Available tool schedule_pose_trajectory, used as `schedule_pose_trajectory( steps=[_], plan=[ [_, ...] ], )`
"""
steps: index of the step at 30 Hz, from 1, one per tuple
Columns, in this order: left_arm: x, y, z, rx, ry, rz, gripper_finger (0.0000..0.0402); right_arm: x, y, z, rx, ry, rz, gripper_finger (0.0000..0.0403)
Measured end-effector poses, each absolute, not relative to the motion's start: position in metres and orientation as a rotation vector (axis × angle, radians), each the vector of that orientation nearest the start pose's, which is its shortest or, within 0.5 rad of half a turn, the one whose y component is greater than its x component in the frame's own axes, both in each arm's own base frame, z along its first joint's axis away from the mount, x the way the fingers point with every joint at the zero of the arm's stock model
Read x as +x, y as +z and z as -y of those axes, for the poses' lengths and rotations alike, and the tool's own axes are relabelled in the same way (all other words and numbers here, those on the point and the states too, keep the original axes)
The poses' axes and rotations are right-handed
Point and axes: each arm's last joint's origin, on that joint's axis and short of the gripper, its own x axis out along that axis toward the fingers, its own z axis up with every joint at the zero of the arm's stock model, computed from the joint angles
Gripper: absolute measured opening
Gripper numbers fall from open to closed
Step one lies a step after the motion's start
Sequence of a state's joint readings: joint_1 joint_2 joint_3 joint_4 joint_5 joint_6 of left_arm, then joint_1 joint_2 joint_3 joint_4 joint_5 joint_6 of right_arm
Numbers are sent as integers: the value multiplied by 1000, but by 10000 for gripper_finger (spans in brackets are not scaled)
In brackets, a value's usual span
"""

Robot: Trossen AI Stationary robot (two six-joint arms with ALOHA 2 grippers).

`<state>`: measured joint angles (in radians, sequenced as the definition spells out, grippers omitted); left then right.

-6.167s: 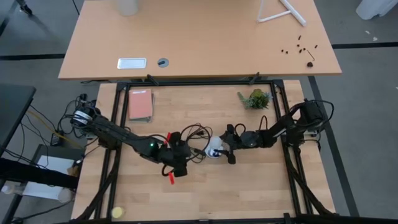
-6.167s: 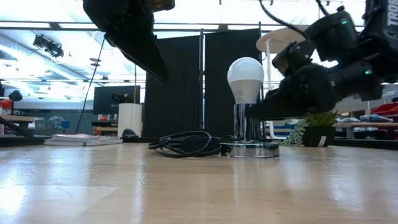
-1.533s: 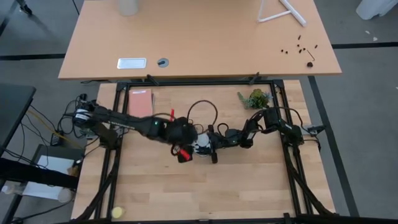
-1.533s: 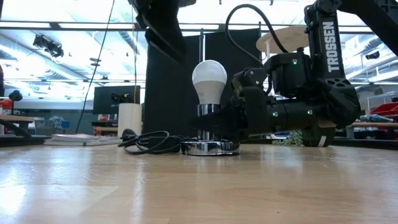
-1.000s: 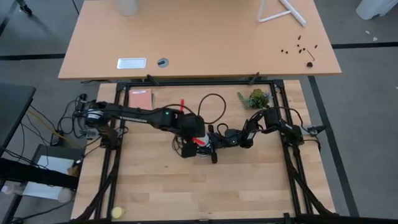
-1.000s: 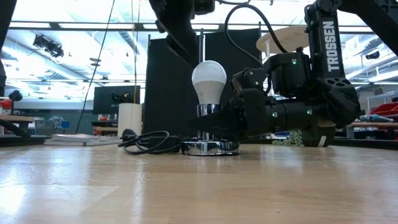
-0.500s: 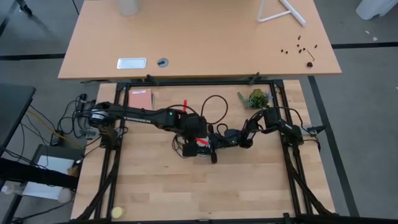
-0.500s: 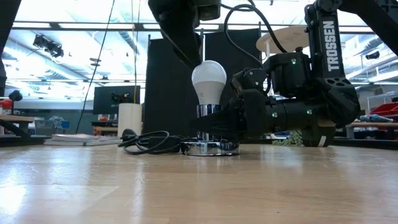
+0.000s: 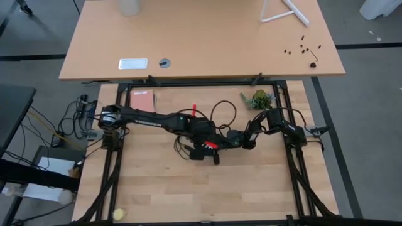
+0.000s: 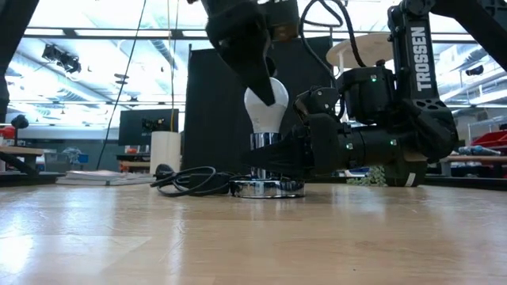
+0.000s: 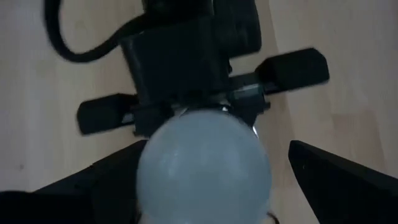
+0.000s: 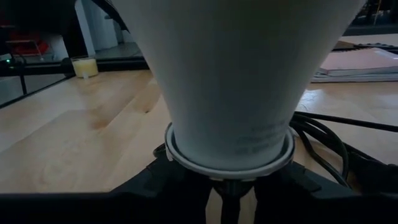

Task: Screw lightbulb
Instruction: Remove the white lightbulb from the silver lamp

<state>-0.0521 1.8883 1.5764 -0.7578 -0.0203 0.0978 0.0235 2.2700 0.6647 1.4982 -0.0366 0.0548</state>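
The white lightbulb [image 10: 266,115] stands upright in the silvery socket [image 10: 267,188] on the wooden table. My left gripper [image 11: 214,149] hangs over it from above, open, with one finger [image 11: 99,183] on either side of the bulb's dome [image 11: 202,165]; I cannot tell whether a finger touches it. In the high view the left hand [image 9: 202,141] hides the bulb. My right gripper [image 12: 227,193] lies low and level on the bulb's right, shut on the socket. My right gripper pinches the socket's chrome stem [image 10: 264,143] between its two fingers [image 12: 168,186], just under the collar [image 12: 230,158] that the bulb sits in. The fingers come in level from the table's right side. The socket stands upright with its round base on the table.
The socket's black cord [image 10: 198,180] lies coiled on the table left of the socket and loops toward the far side [image 9: 221,108]. A pink book [image 9: 142,100] and a small plant [image 9: 257,99] sit at the far edge. A second table [image 9: 201,44] stands beyond.
My left gripper has come toward the table's right edge until its fingers flank the bulb's dome, and its wrist has rolled a little. The bulb, the socket and my right gripper have moved toward the table's left edge.
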Motion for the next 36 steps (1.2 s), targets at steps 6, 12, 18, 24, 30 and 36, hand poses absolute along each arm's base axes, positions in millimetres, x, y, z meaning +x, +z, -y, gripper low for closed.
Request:
schedule_pose_trajectory(
  steps=[6,12,18,24,30,36],
  plan=[
    [404,247,20,109,-73,-1075,388,337,48,-9,56,57,-110,177],
    [406,248,20,112,-57,-1051,355,337,48,-8,52,56,-111,177],
    [408,243,20,115,-52,-1063,318,337,48,-8,50,56,-111,177],
    [407,235,20,185,-95,-1116,305,337,47,-8,48,55,-116,177],
    [405,240,20,277,-157,-1142,302,338,47,-7,47,54,-121,177],
    [405,241,20,300,-172,-1141,299,338,47,-7,47,53,-121,177]
  ],
)
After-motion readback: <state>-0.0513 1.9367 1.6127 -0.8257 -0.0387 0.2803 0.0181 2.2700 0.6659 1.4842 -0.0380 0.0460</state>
